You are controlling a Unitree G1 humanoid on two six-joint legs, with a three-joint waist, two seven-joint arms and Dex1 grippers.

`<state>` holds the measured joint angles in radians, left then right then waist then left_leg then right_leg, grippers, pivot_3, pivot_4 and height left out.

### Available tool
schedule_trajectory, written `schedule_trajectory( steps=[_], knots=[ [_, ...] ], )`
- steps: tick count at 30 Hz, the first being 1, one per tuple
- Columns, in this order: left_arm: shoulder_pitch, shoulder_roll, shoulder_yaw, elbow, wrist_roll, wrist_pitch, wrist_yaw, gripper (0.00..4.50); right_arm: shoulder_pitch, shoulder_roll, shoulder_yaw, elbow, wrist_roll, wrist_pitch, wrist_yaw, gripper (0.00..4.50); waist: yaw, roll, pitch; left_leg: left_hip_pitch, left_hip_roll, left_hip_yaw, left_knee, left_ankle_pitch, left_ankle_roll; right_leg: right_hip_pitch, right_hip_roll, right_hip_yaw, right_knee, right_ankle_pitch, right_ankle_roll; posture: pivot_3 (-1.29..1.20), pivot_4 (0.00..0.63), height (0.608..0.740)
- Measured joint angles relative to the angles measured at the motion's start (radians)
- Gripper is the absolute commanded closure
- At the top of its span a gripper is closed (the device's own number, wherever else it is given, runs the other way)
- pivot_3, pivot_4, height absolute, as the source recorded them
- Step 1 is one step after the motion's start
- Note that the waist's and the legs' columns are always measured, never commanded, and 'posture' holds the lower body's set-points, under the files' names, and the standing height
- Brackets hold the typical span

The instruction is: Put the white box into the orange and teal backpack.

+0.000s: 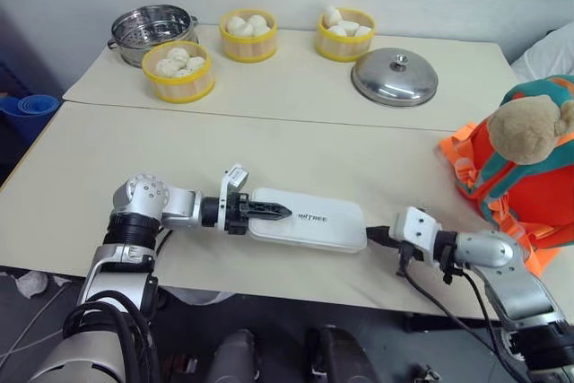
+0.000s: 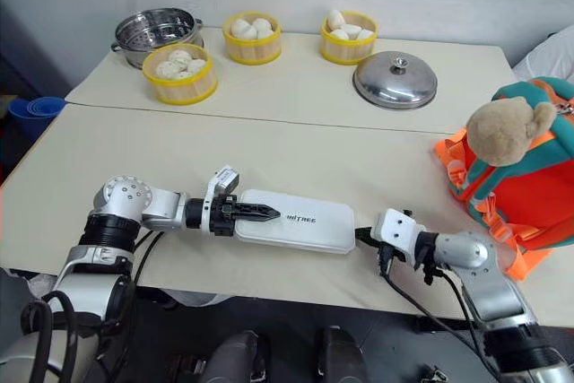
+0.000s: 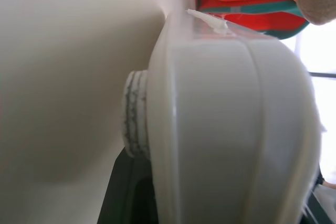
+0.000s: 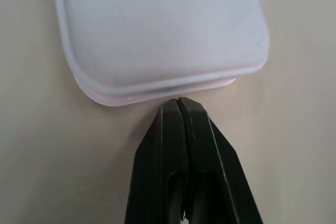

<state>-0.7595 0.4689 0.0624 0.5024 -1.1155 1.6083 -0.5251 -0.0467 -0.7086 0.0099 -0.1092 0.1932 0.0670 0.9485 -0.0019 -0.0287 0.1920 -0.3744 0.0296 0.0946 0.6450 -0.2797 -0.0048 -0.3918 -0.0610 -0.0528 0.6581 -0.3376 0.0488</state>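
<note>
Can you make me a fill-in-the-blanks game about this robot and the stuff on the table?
1. The white box's left end is lifted off the ____.
2. The plush bear head sits on the orange and teal ____.
3. ____ yellow steamer baskets hold white buns.
4. The steel lid lies on the table, not on the steel ____.

Missing words: table; backpack; three; pot
</note>
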Motion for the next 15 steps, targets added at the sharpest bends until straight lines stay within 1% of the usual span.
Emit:
schedule_trajectory(
  steps=[2,3,4,5,6,7,9,11,12,14,15],
  knots=[
    [0.064,0.017,0.013,-0.138,0.004,-0.039,-0.023,3.31,0.075,0.01,-0.056,-0.039,0.053,0.028,-0.012,3.0,0.0,0.0,0.0,-0.001,0.0,0.0,0.0,0.0,0.0,-0.001,0.0,0.0,-0.001,0.0,0.0,0.0,0.15,0.74],
    [0.118,0.039,0.003,-0.251,0.024,-0.103,-0.068,3.31,0.129,0.022,-0.098,-0.072,0.087,0.041,-0.026,2.66,0.0,0.0,0.0,-0.001,0.0,0.0,-0.001,0.0,0.0,-0.001,0.0,0.0,-0.002,0.0,0.0,0.0,0.15,0.74],
    [0.181,0.076,-0.02,-0.365,0.065,-0.207,-0.144,3.31,0.194,0.039,-0.151,-0.11,0.123,0.053,-0.045,2.33,-0.002,0.0,0.0,-0.001,0.001,0.0,-0.002,-0.001,-0.001,-0.001,0.0,0.0,-0.002,0.0,-0.001,0.0,0.15,0.74],
    [0.224,0.105,-0.034,-0.433,0.101,-0.292,-0.21,3.31,0.242,0.05,-0.19,-0.131,0.146,0.061,-0.06,2.04,-0.003,0.0,0.0,0.0,0.001,0.0,-0.002,-0.001,-0.002,0.0,0.001,0.0,-0.002,-0.001,-0.001,0.0,0.15,0.74],
    [0.274,0.136,-0.054,-0.504,0.155,-0.42,-0.304,3.31,0.295,0.074,-0.245,-0.159,0.17,0.069,-0.09,1.64,-0.003,0.001,0.0,0.0,0.001,0.001,-0.003,-0.002,-0.003,0.0,0.001,0.0,-0.003,-0.001,-0.002,0.0,0.15,0.74],
    [0.304,0.153,-0.065,-0.541,0.196,-0.512,-0.374,3.31,0.325,0.093,-0.286,-0.174,0.186,0.071,-0.115,1.27,-0.002,0.001,0.0,0.0,0.001,0.001,-0.003,-0.003,-0.006,0.0,0.001,0.0,-0.003,-0.001,-0.002,0.0,0.15,0.74],
    [0.339,0.172,-0.084,-0.58,0.26,-0.654,-0.48,3.31,0.355,0.12,-0.349,-0.204,0.204,0.073,-0.163,0.66,-0.002,0.001,0.0,0.001,0.001,0.001,-0.003,-0.003,-0.006,0.001,0.0,0.001,-0.003,-0.001,-0.003,0.0,0.15,0.74],
    [0.375,0.174,-0.097,-0.604,0.34,-0.822,-0.564,3.31,0.376,0.173,-0.434,-0.246,0.226,0.071,-0.239,0.02,-0.001,0.001,0.0,0.001,0.001,0.001,-0.003,-0.004,-0.004,0.001,0.0,0.001,-0.003,0.0,-0.003,0.0,0.15,0.74],
    [0.387,0.173,-0.099,-0.605,0.361,-0.873,-0.59,3.31,0.378,0.19,-0.477,-0.255,0.234,0.07,-0.277,0.02,-0.001,0.002,0.0,0.001,0.001,0.001,-0.004,-0.004,-0.003,0.001,0.0,0.001,-0.003,-0.001,-0.004,0.0,0.15,0.74],
    [0.395,0.168,-0.096,-0.604,0.376,-0.921,-0.613,3.31,0.376,0.206,-0.538,-0.278,0.258,0.073,-0.327,0.02,-0.001,0.002,0.0,0.0,0.001,0.001,-0.005,-0.004,-0.001,-0.001,0.0,0.001,-0.003,-0.001,-0.004,0.0,0.15,0.74],
    [0.396,0.167,-0.094,-0.603,0.379,-0.934,-0.62,3.31,0.366,0.207,-0.557,-0.296,0.273,0.086,-0.349,0.02,-0.002,0.002,0.0,0.0,0.001,0.001,-0.007,-0.002,0.004,-0.001,0.0,0.002,-0.004,-0.001,-0.004,0.0,0.15,0.74]
  ],
)
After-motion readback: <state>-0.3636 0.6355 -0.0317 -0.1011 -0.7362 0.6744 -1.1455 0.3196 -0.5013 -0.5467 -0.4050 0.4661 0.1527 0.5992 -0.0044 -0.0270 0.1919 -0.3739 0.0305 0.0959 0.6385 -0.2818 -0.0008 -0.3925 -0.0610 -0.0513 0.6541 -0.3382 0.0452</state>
